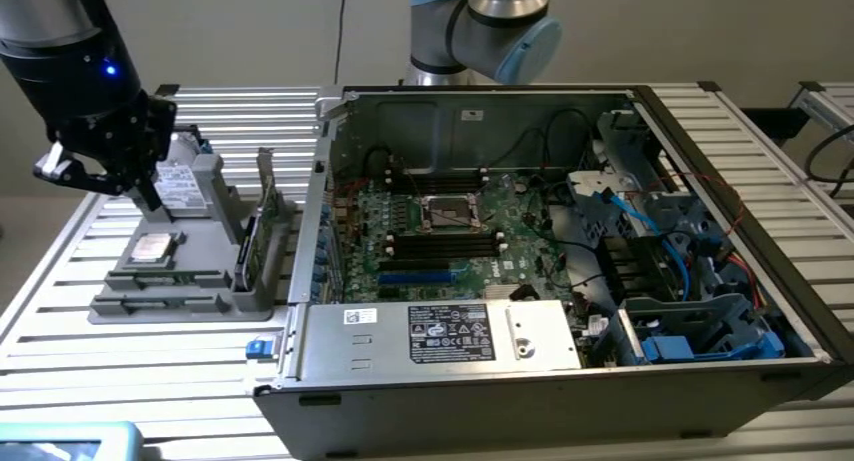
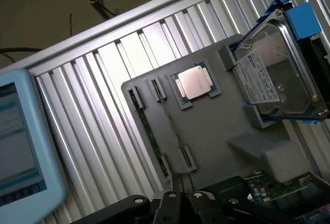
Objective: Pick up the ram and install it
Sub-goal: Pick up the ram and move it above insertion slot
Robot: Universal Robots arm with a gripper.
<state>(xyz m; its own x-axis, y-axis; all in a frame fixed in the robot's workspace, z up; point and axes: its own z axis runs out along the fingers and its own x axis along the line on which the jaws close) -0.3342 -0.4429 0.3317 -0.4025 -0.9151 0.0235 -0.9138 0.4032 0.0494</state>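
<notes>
The ram [image 2: 153, 137] is a thin green stick standing on edge in a slot of the grey parts holder [image 2: 211, 126]. My gripper [image 2: 180, 187] hovers above the holder with its fingers shut and nothing between them. The ram lies just beyond the fingertips. In the exterior view the gripper [image 1: 74, 171] hangs over the far end of the holder [image 1: 174, 281], at the exterior view's left. The open computer case [image 1: 534, 261] stands to the right of it. The long black memory slots [image 1: 447, 243] flank the processor socket on its motherboard.
The holder also carries a silver processor [image 2: 196, 84], a hard drive in a blue frame [image 2: 273, 74] and an upright green expansion card [image 1: 264, 216]. A light-blue tablet [image 2: 20, 141] lies on the slatted metal table [image 2: 103, 80]. Cables and drive cages fill the case's right side.
</notes>
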